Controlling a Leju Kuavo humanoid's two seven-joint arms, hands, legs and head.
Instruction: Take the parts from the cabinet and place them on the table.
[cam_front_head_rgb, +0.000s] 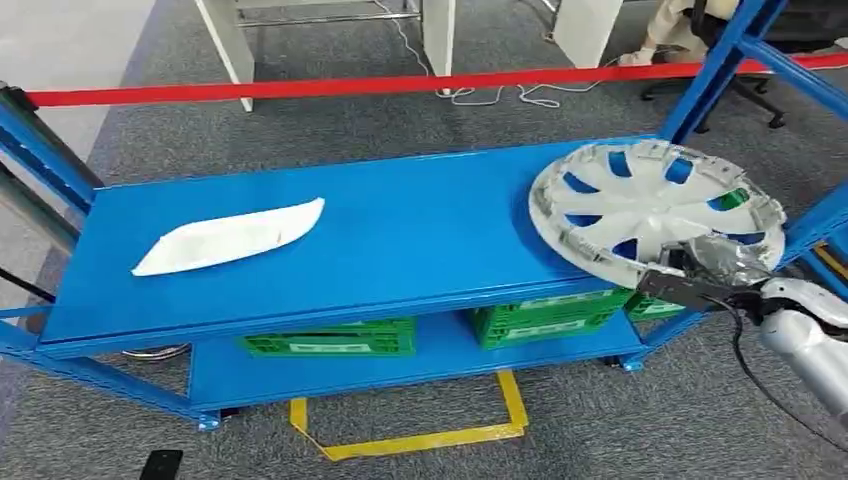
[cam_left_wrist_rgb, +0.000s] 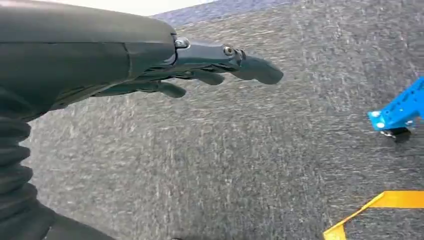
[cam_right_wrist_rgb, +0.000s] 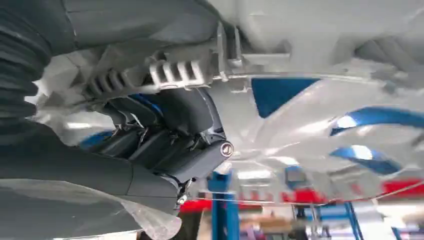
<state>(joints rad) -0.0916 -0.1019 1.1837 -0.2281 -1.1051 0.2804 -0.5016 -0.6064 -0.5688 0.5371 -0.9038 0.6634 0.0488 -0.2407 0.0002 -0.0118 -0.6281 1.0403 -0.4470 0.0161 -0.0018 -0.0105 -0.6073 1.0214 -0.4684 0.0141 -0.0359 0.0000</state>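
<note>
At the right end of the cabinet's top shelf (cam_front_head_rgb: 420, 230), grasping the near rim of the silver wheel cover (cam_front_head_rgb: 640, 205) with the right robot hand (cam_front_head_rgb: 700, 275). Fingers (cam_right_wrist_rgb: 165, 145) curled over the edge in the right wrist view, against the ribbed upper side, thumb side presumably underneath. Probably gripped at the rim because nothing else on so wide and flat a disc fits a hand. Overhanging the shelf's front edge on the near side, which leaves room for the thumb beneath. Cannot tell whether lifted clear of the blue surface or resting on it at the far side.

Well apart, toward the shelf's left end, lying flat and untouched: a long white trim piece (cam_front_head_rgb: 230, 238), likely the other part to fetch.

Hanging low beside the body over grey carpet (cam_left_wrist_rgb: 225, 160), the left robot hand (cam_left_wrist_rgb: 200, 70), released, fingers stretched out and holding nothing. Kept out of the way, by the look of it, for a one-handed carry.

Below, on the lower shelf, green crates (cam_front_head_rgb: 330, 340); on the floor in front, a yellow tape (cam_front_head_rgb: 420, 435) outline.

Likely to swing from a grip this far off centre, so worth drawing out level and slowly.
</note>
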